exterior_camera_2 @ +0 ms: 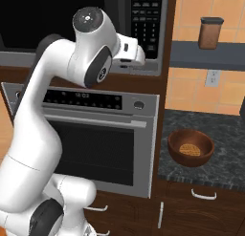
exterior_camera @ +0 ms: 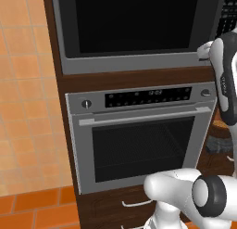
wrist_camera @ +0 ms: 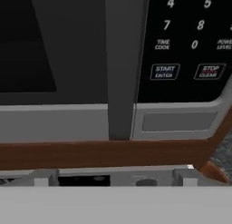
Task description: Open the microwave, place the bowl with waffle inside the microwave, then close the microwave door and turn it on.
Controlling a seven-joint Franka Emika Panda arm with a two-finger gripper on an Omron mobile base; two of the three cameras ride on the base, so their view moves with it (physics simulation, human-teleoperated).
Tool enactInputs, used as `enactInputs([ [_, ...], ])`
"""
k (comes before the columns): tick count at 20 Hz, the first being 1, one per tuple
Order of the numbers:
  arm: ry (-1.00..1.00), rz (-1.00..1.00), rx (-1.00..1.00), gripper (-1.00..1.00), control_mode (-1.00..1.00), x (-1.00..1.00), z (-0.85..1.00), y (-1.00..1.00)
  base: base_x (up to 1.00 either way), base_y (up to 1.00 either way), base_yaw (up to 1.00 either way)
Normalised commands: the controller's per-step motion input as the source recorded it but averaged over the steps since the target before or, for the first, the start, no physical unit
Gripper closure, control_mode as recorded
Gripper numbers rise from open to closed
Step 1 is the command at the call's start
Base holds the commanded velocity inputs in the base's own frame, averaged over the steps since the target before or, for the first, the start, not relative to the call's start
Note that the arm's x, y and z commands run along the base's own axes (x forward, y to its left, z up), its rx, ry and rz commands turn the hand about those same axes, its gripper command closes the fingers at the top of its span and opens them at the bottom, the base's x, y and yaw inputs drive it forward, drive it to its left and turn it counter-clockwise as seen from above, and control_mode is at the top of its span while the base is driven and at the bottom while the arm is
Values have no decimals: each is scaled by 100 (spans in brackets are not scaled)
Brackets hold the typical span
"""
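The microwave [exterior_camera_2: 81, 25] sits built in above the steel oven [exterior_camera_2: 95, 134], its door [exterior_camera: 134, 24] closed flush and the vertical handle [wrist_camera: 121, 64] dead ahead of the hand, keypad [wrist_camera: 186, 41] at 2 o'clock. The gripper's fingers are apart. The bowl with waffle [exterior_camera_2: 190, 147] rests on the dark counter [exterior_camera_2: 225, 134] at the oven's 3 o'clock, near the front edge, open counter around it

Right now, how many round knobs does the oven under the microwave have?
2. One knob sits at the left end of the oven control panel, the other knob at the right end. The whole panel is in view, so no other could hide.
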Motion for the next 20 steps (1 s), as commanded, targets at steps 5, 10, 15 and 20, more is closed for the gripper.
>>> enactInputs([
  [5,-12,-5,3,-100,-100,38,9,-6,0,0,0],
  [10,-26,-4,2,-100,-100,30,0,0,0,0,0],
  [15,-11,-2,7,-100,-100,45,0,-6,0,0,0],
  [20,0,0,8,-100,-100,50,0,-12,0,0,0],
])
